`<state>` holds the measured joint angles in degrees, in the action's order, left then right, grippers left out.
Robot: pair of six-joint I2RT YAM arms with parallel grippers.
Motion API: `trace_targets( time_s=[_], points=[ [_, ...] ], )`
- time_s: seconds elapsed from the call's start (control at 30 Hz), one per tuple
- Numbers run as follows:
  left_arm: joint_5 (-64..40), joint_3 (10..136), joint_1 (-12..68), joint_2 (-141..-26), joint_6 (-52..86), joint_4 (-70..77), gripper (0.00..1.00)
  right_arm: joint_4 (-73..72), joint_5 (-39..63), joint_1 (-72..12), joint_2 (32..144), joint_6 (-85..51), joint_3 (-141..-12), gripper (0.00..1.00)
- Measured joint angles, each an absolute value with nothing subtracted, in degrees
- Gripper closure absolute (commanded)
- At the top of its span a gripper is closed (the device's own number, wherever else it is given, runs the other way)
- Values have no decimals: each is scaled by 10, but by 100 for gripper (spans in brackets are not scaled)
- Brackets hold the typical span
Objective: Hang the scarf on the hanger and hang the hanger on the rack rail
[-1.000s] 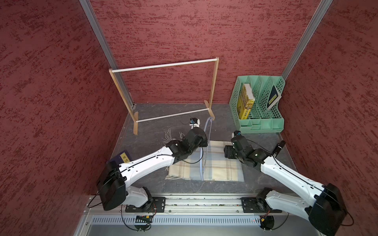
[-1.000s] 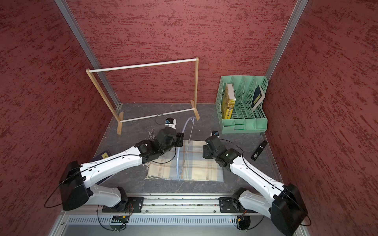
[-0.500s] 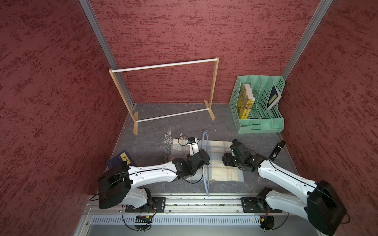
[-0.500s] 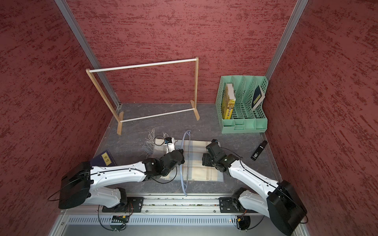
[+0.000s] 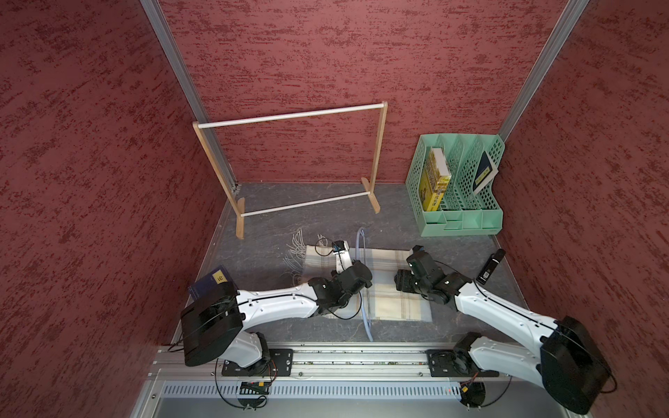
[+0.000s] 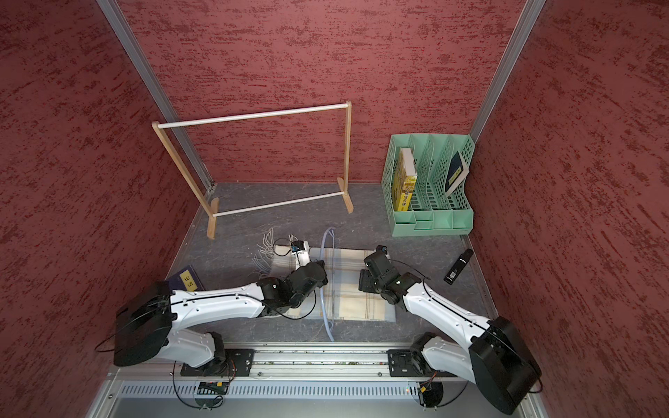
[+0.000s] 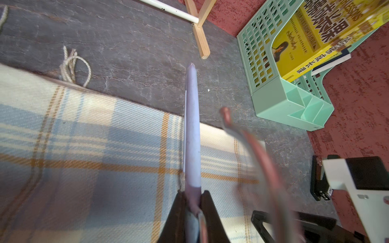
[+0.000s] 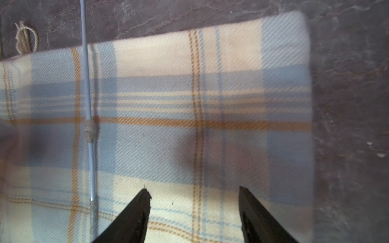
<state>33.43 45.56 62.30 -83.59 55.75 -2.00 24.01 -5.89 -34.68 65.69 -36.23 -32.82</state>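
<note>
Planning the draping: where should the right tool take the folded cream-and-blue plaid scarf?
Probably pinch the cream-and-blue plaid scarf at its folded edge on the robot's right, from above: it lies flat, and the thin pale-blue hanger in the left tool crosses its middle.

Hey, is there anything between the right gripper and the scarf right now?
Nothing visible. The right gripper hangs open over the scarf, with only bare cloth ahead of its fingers. The hanger, shut in the left gripper, crosses the scarf off to one side of them.
</note>
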Motion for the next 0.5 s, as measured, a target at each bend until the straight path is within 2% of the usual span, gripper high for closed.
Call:
trace_targets(
  time_s=[0.5],
  points=[
    [283,495,604,-871,541,-35,100,282,-112,-285,657,-366,-328,30]
  ],
)
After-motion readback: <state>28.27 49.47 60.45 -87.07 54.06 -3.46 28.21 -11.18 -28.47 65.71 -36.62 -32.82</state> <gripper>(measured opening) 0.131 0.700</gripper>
